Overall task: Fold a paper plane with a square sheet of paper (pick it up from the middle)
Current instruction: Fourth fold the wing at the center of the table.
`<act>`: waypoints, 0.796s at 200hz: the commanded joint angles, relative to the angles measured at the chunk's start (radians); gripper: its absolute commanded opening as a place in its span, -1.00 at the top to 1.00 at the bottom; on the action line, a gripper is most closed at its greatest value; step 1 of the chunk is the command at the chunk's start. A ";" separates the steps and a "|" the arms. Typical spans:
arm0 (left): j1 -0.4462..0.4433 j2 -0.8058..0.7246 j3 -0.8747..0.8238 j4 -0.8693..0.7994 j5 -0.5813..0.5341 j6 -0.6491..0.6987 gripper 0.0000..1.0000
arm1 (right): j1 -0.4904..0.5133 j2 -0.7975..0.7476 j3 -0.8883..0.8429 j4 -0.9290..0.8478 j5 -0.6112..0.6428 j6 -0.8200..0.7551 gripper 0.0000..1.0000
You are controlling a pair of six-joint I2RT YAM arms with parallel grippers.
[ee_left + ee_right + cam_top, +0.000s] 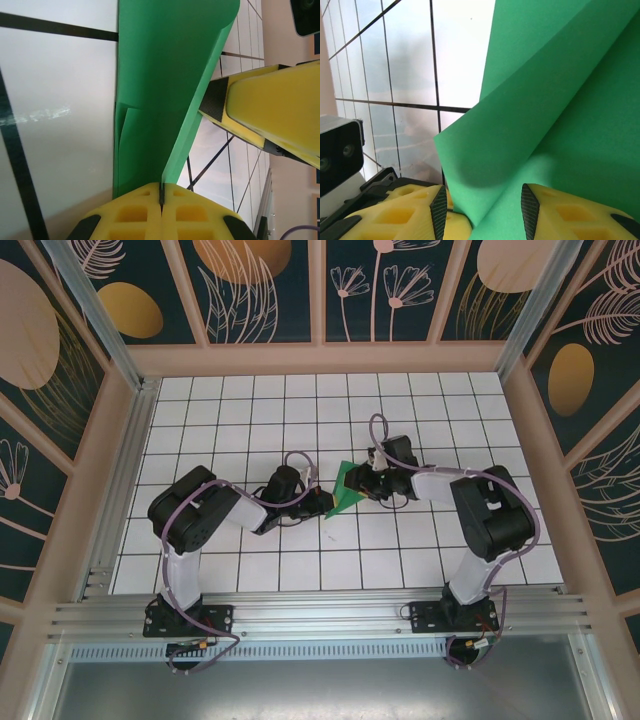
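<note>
Green paper [347, 490], folded, lies largely hidden between the claws overhead. Left claw [161, 194] clamps its edge; right claw [482, 206] has fingers standing apart around a loose fold.

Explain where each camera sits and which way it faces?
Top external: above and behind, looking down at the table, left arm, right arm, green paper between.
Left wrist: on the left arm, along the left gripper shut on the paper.
Right wrist: along the right gripper, parted around the paper.
All three share the paper.
</note>
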State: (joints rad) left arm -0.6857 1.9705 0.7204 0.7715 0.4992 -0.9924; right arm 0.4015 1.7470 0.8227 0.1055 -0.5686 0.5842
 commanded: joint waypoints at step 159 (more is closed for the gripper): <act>0.014 -0.141 0.022 -0.200 -0.071 0.011 0.32 | 0.059 0.154 0.117 -0.231 0.259 -0.001 0.18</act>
State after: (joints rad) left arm -0.6785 1.8877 0.7200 0.6788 0.4786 -1.0214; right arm 0.4538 1.8347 0.9451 -0.0139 -0.4294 0.5842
